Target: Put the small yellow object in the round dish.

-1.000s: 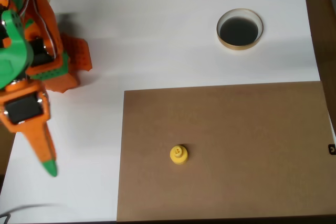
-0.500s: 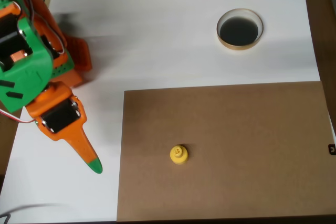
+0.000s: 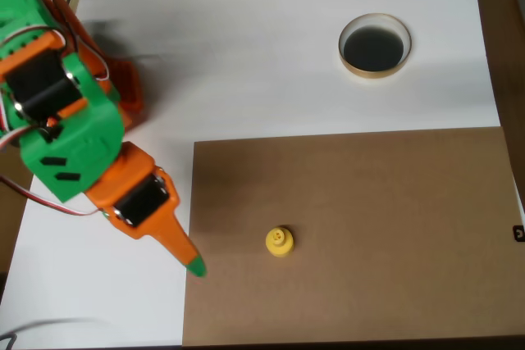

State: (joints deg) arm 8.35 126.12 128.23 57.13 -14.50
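Note:
The small yellow object [image 3: 280, 241] stands on the brown board [image 3: 369, 227], left of the board's middle. The round dish [image 3: 375, 45], tan-rimmed and dark inside, sits on the white table at the upper right, far from the yellow piece. My orange and green gripper [image 3: 190, 263] comes in from the left, its green tip at the board's left edge, roughly a hand's width left of the yellow object. The fingers are partly open with nothing between them.
The arm's orange base [image 3: 123, 92] occupies the upper left of the white table [image 3: 246, 55]. The brown board covers the lower right. A dark strip runs along the right edge.
The arm has swung to the right across the frames, carrying the gripper tip from the table's left edge to the board's left edge. The yellow object and dish stayed put.

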